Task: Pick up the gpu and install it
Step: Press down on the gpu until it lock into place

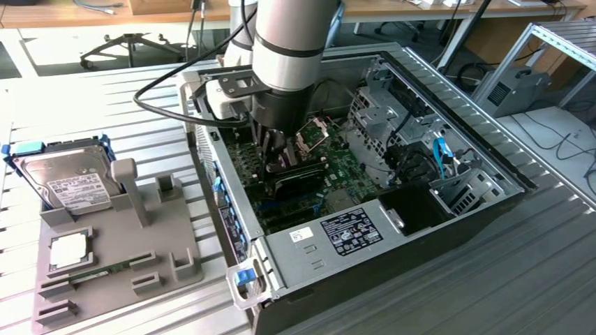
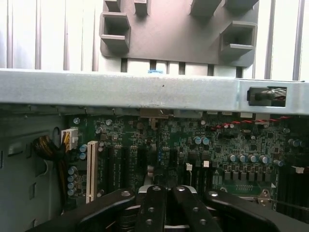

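The gpu (image 1: 300,179) sits low inside the open computer case (image 1: 465,132), lying across the green motherboard (image 1: 349,167) just under my gripper (image 1: 279,157). My fingers (image 2: 153,205) are pressed together, right above the card's black top; I cannot tell whether they pinch its edge. On the exterior view's left, right beside the case, a grey parts holder (image 1: 139,258) carries a silver hard drive (image 1: 70,183) standing tilted in its slot.

Silver-grey UR arm (image 1: 290,35) w/ black band, black cable looped off wrist; gripper (image 2: 166,208): black fingers (image 2: 152,210), small screws.
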`<state>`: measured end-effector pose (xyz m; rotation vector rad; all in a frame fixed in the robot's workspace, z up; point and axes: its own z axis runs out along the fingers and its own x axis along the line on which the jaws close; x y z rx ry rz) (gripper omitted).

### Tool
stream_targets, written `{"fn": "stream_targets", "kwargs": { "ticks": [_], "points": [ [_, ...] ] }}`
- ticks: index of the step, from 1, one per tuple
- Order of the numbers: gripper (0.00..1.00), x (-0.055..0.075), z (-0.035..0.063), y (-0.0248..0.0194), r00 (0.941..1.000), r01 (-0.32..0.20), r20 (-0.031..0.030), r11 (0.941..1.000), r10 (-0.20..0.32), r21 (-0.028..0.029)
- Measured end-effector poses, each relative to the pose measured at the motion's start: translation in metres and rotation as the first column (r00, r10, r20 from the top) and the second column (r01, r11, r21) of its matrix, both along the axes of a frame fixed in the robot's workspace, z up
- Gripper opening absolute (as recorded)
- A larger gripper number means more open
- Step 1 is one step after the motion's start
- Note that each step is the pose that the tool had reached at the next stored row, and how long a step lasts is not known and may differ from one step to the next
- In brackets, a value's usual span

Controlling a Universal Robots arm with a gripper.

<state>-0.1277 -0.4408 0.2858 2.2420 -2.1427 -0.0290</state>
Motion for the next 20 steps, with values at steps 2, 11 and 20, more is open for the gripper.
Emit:
{"fn": "stream_targets", "kwargs": {
  "ticks": [2,11,20],
  "points": [
    [0.11,0.000,0.0000,0.0000,1.0000,0.000,-0.0001,1.0000,0.000,-0.0001],
    [0.11,0.001,-0.0095,-0.0033,1.0000,0.000,-0.0008,1.0000,0.000,-0.0014],
    [0.11,0.001,-0.0188,-0.0031,1.0000,0.000,-0.0013,1.0000,0.000,-0.0086]
  ]
}}
